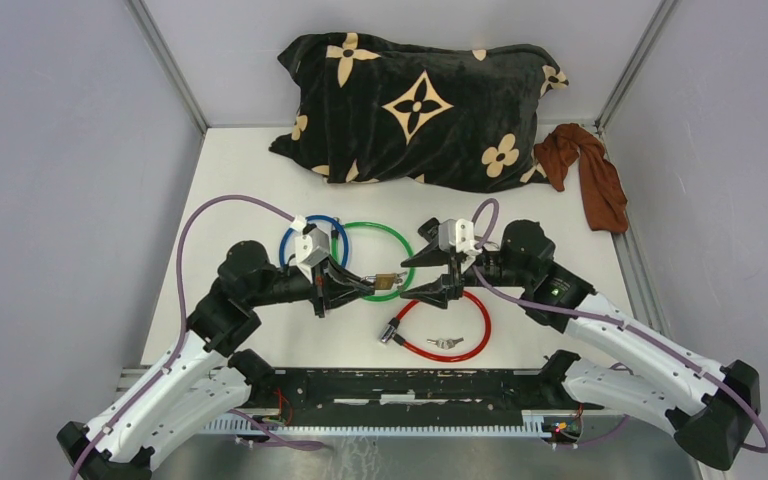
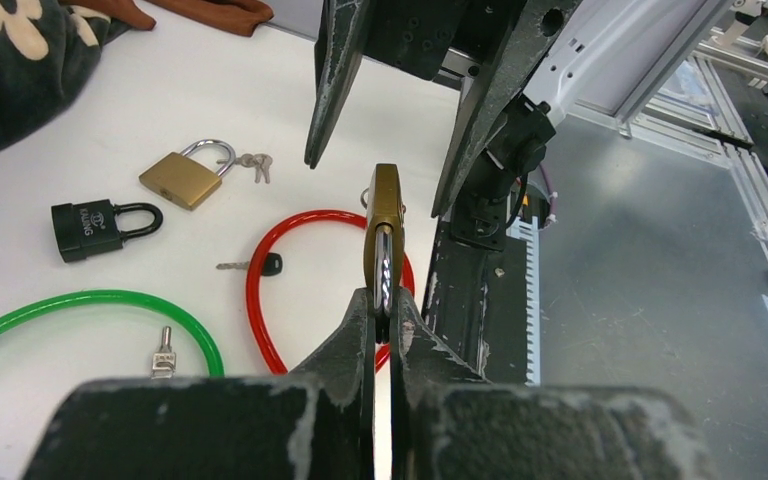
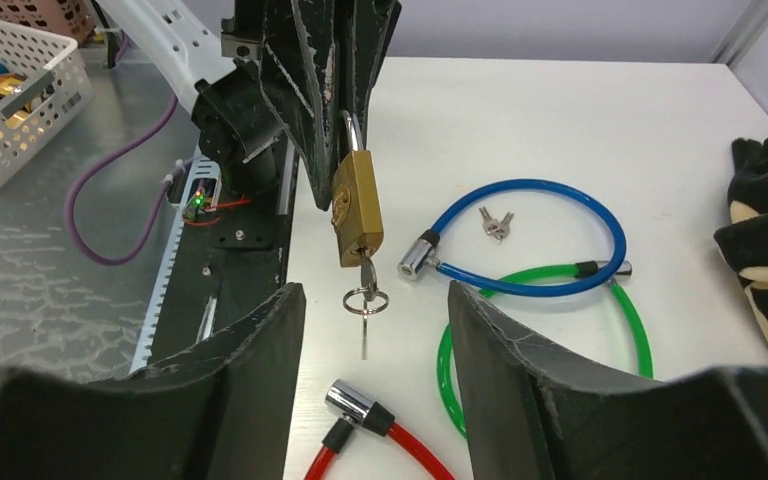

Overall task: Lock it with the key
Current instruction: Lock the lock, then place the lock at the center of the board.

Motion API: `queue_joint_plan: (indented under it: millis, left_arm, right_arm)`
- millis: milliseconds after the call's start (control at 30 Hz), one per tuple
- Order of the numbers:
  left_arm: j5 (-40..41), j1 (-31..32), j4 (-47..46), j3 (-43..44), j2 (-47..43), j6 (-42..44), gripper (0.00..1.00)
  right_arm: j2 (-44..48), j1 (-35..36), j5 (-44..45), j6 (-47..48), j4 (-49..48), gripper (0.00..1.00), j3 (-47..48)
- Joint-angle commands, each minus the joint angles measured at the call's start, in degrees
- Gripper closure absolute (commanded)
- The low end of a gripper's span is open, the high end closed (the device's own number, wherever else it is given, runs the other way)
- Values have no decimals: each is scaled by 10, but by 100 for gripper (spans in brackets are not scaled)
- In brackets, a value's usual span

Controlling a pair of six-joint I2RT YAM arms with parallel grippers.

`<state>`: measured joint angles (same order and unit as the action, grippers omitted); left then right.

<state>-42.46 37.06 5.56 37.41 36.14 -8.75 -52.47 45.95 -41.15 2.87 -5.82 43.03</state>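
Nearby, beside padlock (image 3: 357, 205): red cable (image 2: 251, 300), green cable (image 3: 441, 370), blue cable (image 3: 530, 184), spare keys (image 3: 495, 222).

White table (image 1: 245, 175); pale grey walls (image 1: 60, 150)

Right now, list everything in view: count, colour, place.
Brass padlock: one, gold, held up, key in its keyhole.
Cable locks: three, red cable, green cable, blue cable, looped on the white table.
Other padlocks: two, spare brass padlock and black padlock, together on the table.
Loose keys: several, silver, among the cables; a pair inside the blue loop.
Pillow: one, black with cream flowers, far edge.
Cloth: one, brown, right of the pillow.
Basket: one, white, off the table.
Left gripper: one, black, shut on the brass padlock.
Right gripper: one, black, open, fingers either side of the key.
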Motion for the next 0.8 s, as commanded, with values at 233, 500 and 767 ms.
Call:
queue_joint_plan:
  millis: [233, 500, 767]
  left_arm:
    - [1, -2, 7, 20, -4, 45, 98]
    - [17, -2, 21, 31, -5, 49, 98]
    - [66, -12, 133, 59, -12, 146, 98]
  right_arm:
    - [-40, -2, -50, -28, -42, 59, 39]
    - [-47, -2, -20, -3, 12, 100, 34]
    - [40, -107, 81, 48, 150, 100, -42]
